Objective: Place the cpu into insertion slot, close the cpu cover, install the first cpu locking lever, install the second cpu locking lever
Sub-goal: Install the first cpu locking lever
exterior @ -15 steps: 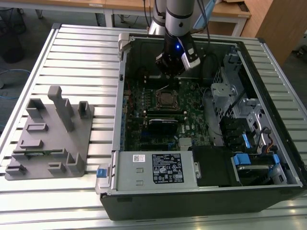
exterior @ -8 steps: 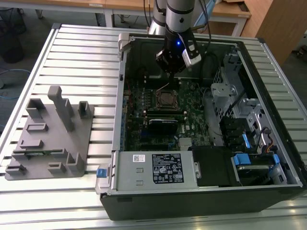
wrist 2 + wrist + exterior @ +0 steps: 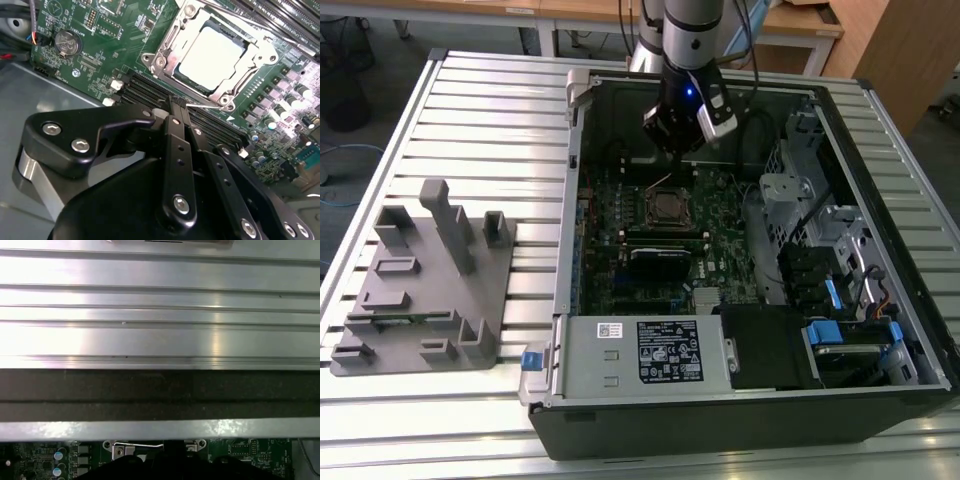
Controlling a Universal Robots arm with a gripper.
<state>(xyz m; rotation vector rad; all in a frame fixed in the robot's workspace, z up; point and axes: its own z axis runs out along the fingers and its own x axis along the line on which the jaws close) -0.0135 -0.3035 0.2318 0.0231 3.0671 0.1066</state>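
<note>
My jaws are pinched together with nothing visible between them, tips just beside the insertion slot (image 3: 667, 205) and near a thin wire locking lever (image 3: 207, 106). The cpu (image 3: 212, 55) lies flat in that slot, with the cpu cover (image 3: 167, 42) down over its edges. I judge the lever stiff, springy and slippery, best caught at its bent end.

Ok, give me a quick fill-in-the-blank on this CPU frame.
1. The pale silver-grey square cpu sits in the dark-rimmed insertion slot, its thin metal frame cpu cover ___.
2. The black pincer hovers over the ___ circuit board.
3. The grey plastic fixture lies at the exterior view's ___ of the black computer case.
Missing: closed; green; left.
</note>
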